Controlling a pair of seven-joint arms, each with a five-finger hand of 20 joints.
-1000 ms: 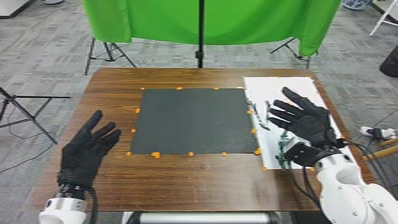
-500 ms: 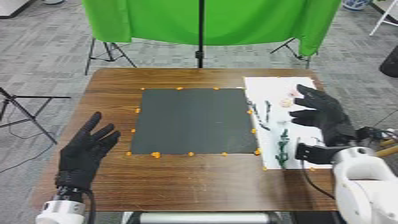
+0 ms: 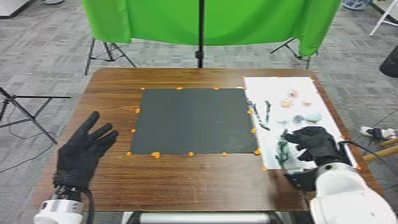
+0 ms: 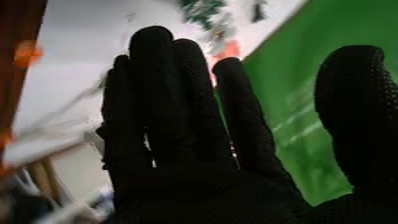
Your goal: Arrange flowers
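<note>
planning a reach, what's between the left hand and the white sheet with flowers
In the head view, a dark mat edged with orange bits, on the table, lies between the left hand and the white sheet.

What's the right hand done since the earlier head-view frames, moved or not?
Yes, toward the robot: the right hand was over the middle of the white sheet and is now over its near part.

head: high, forward-down over table (image 3: 204, 185) | right wrist: close, along right hand (image 3: 313, 142) | both: white sheet (image 3: 271, 90)
</note>
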